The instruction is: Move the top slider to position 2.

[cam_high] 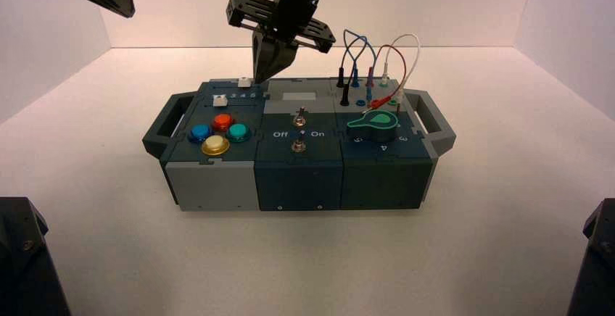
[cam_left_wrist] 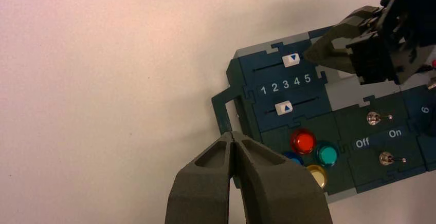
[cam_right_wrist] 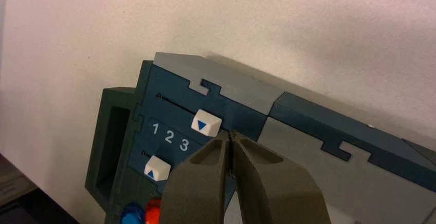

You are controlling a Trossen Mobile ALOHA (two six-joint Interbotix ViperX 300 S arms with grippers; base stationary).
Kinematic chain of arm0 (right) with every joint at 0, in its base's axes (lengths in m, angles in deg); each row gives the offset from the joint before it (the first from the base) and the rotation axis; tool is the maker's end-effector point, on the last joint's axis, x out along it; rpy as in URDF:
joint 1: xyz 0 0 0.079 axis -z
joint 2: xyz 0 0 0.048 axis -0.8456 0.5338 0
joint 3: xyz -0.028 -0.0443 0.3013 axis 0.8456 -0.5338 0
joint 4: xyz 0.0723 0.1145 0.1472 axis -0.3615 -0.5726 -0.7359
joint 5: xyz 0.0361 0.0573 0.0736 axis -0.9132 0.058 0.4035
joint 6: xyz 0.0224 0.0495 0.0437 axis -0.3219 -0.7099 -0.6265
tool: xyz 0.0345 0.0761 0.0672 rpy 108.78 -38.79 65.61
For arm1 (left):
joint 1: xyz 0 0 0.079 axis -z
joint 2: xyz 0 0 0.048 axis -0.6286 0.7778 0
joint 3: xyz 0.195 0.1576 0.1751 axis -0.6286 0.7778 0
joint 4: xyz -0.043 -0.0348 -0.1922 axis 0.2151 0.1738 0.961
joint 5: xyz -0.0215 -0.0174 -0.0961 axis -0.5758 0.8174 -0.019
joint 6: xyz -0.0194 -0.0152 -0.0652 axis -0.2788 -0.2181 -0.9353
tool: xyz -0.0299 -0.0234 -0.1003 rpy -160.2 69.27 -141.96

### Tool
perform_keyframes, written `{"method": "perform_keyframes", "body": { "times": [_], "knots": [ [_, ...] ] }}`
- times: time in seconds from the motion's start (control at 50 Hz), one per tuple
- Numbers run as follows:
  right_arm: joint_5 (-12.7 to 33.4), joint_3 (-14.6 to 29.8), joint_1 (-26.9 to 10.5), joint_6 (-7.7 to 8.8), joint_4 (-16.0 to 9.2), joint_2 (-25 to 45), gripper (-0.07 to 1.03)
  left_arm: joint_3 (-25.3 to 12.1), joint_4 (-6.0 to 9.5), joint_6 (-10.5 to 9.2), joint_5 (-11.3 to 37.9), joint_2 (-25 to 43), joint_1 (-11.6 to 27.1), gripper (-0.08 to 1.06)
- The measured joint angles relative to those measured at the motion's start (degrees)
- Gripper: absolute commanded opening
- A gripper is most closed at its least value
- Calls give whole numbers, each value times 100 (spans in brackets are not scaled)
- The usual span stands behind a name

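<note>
The top slider (cam_high: 244, 82) is a small white knob on the far track at the box's left end. In the right wrist view its knob (cam_right_wrist: 206, 124) carries a blue triangle and sits just past the numeral 3. It also shows in the left wrist view (cam_left_wrist: 291, 59). My right gripper (cam_right_wrist: 230, 134) is shut and empty. Its tips hang close beside the knob, on the side away from the numeral 1; I cannot tell if they touch. It reaches down over the box's back edge (cam_high: 264, 73). My left gripper (cam_left_wrist: 234, 134) is shut and empty, held high off the box's left end.
The twin lower slider (cam_right_wrist: 157, 168) sits near the low numerals. Red (cam_high: 222, 121), blue, teal and yellow buttons lie in front of the sliders. Two toggle switches (cam_high: 297, 119), a green knob (cam_high: 373, 122) and looped wires (cam_high: 377, 59) fill the box's middle and right.
</note>
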Motion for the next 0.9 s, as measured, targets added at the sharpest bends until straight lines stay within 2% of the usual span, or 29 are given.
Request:
{"method": "perform_keyframes", "body": {
  "times": [0.9],
  "knots": [
    [70, 352, 9, -53, -9, 264, -2, -9, -9, 18, 18, 0, 0, -3]
  ]
}}
